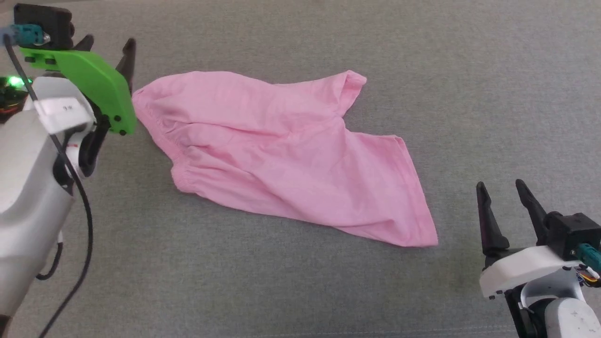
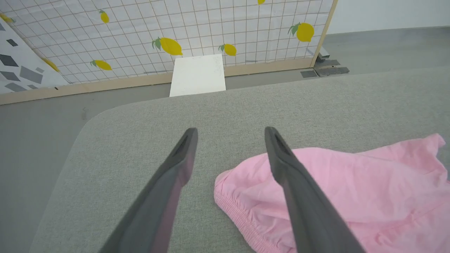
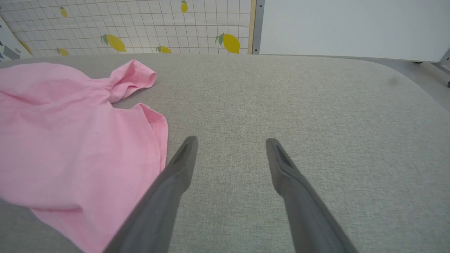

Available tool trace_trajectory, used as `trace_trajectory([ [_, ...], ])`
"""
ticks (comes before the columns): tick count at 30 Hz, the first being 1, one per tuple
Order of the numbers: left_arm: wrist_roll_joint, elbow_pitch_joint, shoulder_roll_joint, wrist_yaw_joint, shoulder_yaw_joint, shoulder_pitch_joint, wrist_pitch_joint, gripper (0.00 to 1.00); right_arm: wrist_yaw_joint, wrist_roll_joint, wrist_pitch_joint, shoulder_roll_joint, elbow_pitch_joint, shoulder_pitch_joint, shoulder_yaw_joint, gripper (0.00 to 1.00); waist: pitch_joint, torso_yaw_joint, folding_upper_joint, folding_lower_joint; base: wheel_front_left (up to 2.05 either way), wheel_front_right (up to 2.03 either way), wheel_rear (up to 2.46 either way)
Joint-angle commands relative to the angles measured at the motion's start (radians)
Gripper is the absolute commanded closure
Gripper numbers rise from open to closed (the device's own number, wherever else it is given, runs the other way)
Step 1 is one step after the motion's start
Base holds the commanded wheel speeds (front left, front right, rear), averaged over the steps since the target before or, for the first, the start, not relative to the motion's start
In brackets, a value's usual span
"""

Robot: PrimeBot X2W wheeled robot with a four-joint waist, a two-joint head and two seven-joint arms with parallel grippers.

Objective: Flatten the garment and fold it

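Closest to the head camera, a pale left forearm (image 1: 28, 188) is filling the corner on the waistband side of the garment (image 1: 291, 155), with a black cable (image 1: 87, 211) looping down it; its left gripper (image 1: 109, 44) is standing wide under a green plate (image 1: 94, 82), just beside the garment's waistband (image 1: 159, 136) and gripping nothing. Bright pink and thin, the garment is lying on a grey upholstered surface (image 1: 469, 70), spread but rumpled, with soft folds running across it; the gathered waistband is facing the left gripper, one leg opening (image 1: 354, 82) is curling up at the far edge, and the other hem (image 1: 418, 188) is slanting toward the right gripper (image 1: 500, 184). That gripper is hovering near the garment's lower corner, apart from it, fingers spread wide and empty.

Looking along the left gripper (image 2: 231, 130), the left wrist view is showing the waistband's puckered elastic (image 2: 239, 225) passing beneath one finger (image 2: 299, 196), whether touching I cannot tell; beyond the garment (image 2: 351, 189) a lemon-print grid panel (image 2: 168, 35), a white square board (image 2: 198, 75) and grey floor (image 2: 35, 140) are showing. Over the right gripper (image 3: 231, 140), the right wrist view is showing the curled leg opening (image 3: 135, 75) rising off the garment (image 3: 63, 140), and the lemon-print panel (image 3: 351, 24) standing behind it.
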Motion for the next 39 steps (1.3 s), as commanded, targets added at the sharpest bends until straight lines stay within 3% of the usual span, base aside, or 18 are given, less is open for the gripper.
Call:
trace_trajectory([
  [1,0.018,-0.006,-0.008,-0.008,0.007,0.019,-0.049,0.00,-0.001,-0.002,-0.001,0.003,0.000,-0.007,0.003,0.00,-0.024,0.025,0.0000,0.0000,0.00,0.00,0.00],
  [7,0.077,-0.071,-0.026,-0.010,0.014,0.107,-0.294,0.00,-0.001,0.007,0.026,-0.015,-0.011,0.008,0.007,0.00,-0.089,0.081,0.0000,0.0000,0.00,0.00,0.00],
  [12,0.127,-0.159,-0.016,0.045,-0.005,0.250,-0.421,0.00,-0.001,0.038,0.069,-0.057,-0.033,0.029,0.028,0.00,-0.126,0.132,0.0000,0.0000,0.00,0.00,0.00],
  [18,0.186,-0.262,-0.020,0.158,-0.030,0.438,-0.472,0.00,-0.001,0.104,0.156,-0.139,-0.070,0.040,0.080,0.00,-0.130,0.193,0.0000,0.0000,0.00,0.00,0.00],
  [24,0.215,-0.322,-0.048,0.223,-0.039,0.546,-0.483,0.00,-0.001,0.187,0.334,-0.272,-0.098,-0.027,0.121,0.00,-0.093,0.267,0.0000,0.0000,0.00,0.00,0.00],
  [31,0.229,-0.331,-0.082,0.198,-0.062,0.535,-0.480,0.00,-0.001,0.301,0.664,-0.455,-0.035,-0.196,0.211,0.00,-0.035,0.355,0.0000,0.0000,0.00,0.00,0.00],
  [39,0.224,-0.292,-0.133,0.189,-0.063,0.507,-0.481,0.00,-0.001,0.366,0.842,-0.527,0.086,-0.305,0.288,0.00,0.014,0.439,0.0000,0.0000,0.00,0.00,0.00],
])
